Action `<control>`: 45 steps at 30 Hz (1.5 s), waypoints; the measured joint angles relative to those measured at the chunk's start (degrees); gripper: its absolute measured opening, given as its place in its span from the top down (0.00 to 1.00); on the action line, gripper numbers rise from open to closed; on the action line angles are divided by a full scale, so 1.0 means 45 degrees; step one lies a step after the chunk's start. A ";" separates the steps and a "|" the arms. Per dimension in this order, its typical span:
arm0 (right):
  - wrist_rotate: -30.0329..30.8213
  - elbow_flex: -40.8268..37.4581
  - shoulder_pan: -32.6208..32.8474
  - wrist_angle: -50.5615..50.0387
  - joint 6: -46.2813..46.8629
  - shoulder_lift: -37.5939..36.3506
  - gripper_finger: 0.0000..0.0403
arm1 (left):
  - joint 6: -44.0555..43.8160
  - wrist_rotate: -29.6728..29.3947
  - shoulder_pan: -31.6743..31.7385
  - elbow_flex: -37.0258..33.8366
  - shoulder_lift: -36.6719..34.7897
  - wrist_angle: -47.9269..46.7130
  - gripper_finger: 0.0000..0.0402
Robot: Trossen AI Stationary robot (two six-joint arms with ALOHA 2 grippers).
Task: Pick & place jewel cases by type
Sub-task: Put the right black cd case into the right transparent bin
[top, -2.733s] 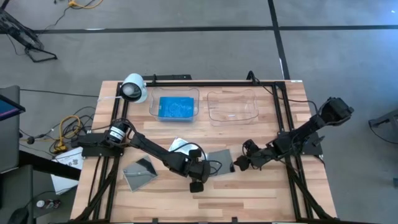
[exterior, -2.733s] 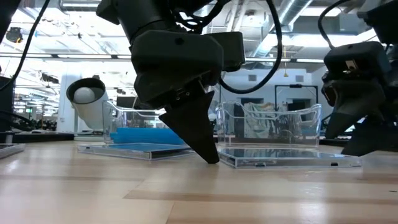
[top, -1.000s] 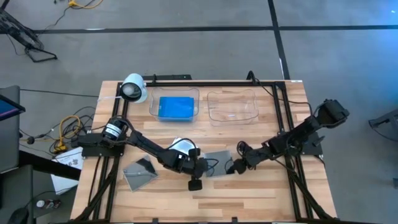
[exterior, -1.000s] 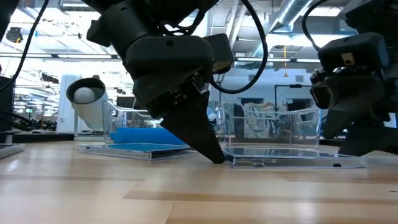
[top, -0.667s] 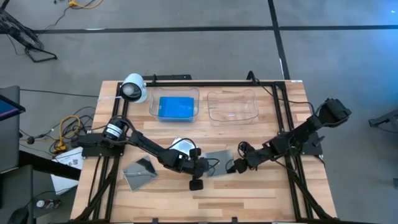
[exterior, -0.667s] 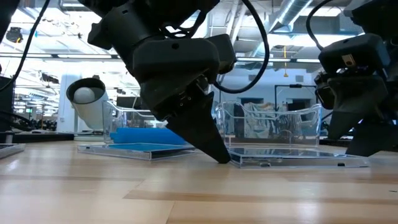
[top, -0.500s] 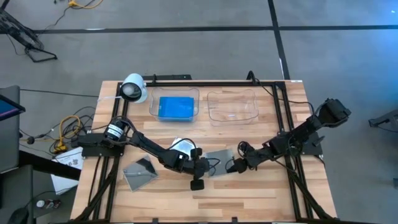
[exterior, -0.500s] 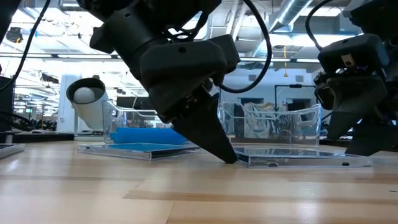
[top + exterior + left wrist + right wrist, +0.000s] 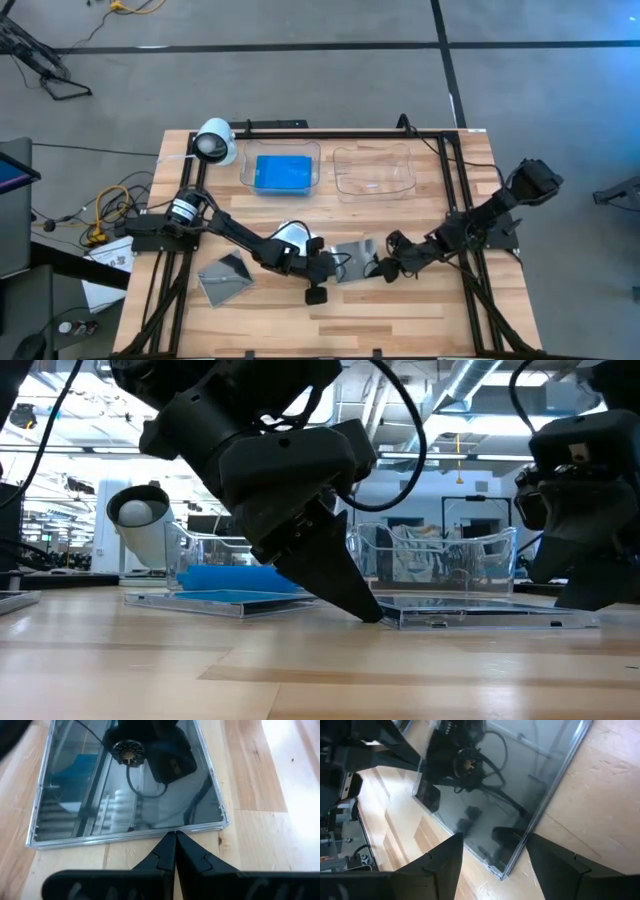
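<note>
A clear jewel case with a dark inside [image 9: 352,252] lies flat on the table between my two grippers. My left gripper [image 9: 333,270] is shut, its tips at the case's left edge [image 9: 174,835]. My right gripper [image 9: 380,268] is open at the case's right end, a finger on either side of a corner [image 9: 502,872]. Another clear case [image 9: 225,272] lies flat near the left edge. A further one [image 9: 290,233] shows partly under my left arm. Blue cases [image 9: 285,172] lie in the left tray. My left gripper presses the points of its shut fingers [image 9: 372,615] against the near half of the case's left edge [image 9: 172,831], slanting down from the table's left. The case lies flat on the table. My right gripper stands astride the case's corner; I cannot tell whether its fingers [image 9: 545,860] touch it.
A clear tray [image 9: 373,170] stands at the far side beside the blue-filled tray [image 9: 246,170]. A white cylindrical camera [image 9: 213,142] sits at the far left corner. Black frame rails [image 9: 455,200] run along the table's sides. Bare wood lies at the near edge [image 9: 400,320].
My left gripper has moved toward the table's right with its fingers shut, and the case has slid flat along the table to the right ahead of it. My right gripper has stayed low at the case's right end.
</note>
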 joint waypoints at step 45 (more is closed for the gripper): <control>0.2149 0.0068 -0.0130 -0.0148 -0.2158 -0.2773 0.47 | 0.0048 -0.0385 0.0219 -0.0398 0.0008 0.1154 1.00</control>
